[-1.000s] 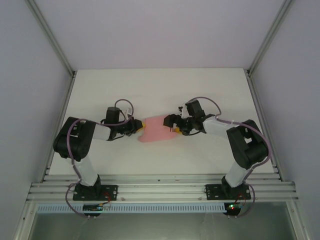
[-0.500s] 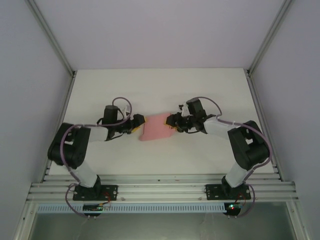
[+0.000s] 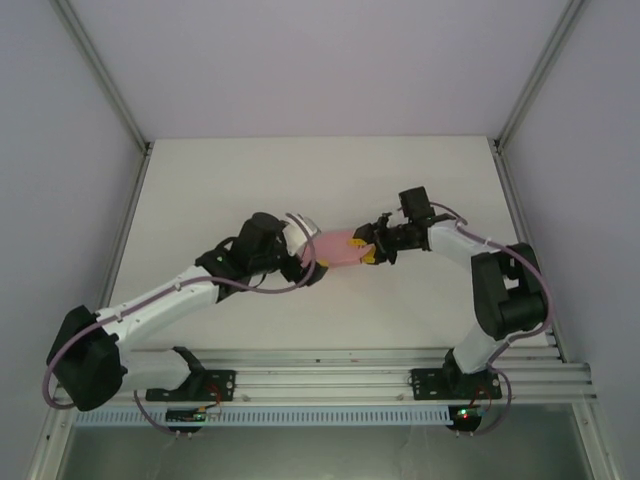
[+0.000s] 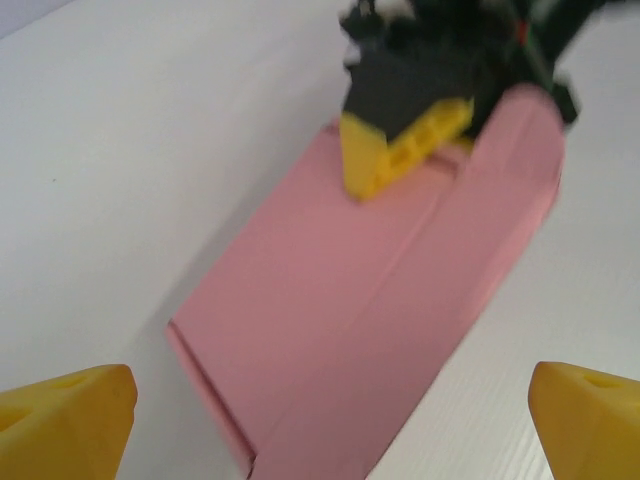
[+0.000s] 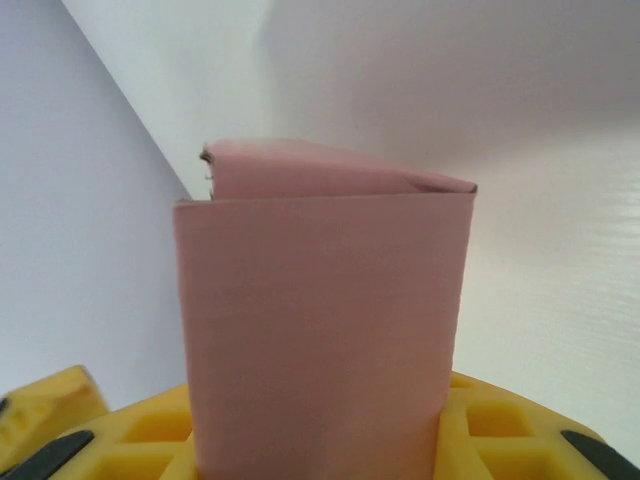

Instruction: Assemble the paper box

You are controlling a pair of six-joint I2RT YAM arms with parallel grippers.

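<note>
Right wrist view: the right gripper (image 5: 320, 440) has its jaws closed on the one thin pink paper box (image 5: 320, 300). The card is pinched between two yellow pads (image 5: 500, 430) and stands out ahead of them as a flattened sleeve, its far end gaping slightly so that two layers show. From the left wrist view, one yellow finger of that same gripper presses on top of the box's far end. The box extends over the white tabletop (image 4: 130, 130), with one long crease running down its length. Whether its near end touches the surface cannot be told. The left gripper (image 4: 325, 440) has its jaws spread wide and holds nothing; its two yellow fingertips (image 4: 65, 420) sit far apart at either lower corner, with the near end of the box just ahead of the gap between them. From the top external view, the single box sits near the middle of the tabletop, between the two grippers, which point at each other from left and right. Two arms reach in from their bases on the aluminium rail (image 3: 320, 380) at the near edge: the left arm (image 3: 160, 300) stretched out long and low, the right arm (image 3: 500, 290) folded more tightly.
</note>
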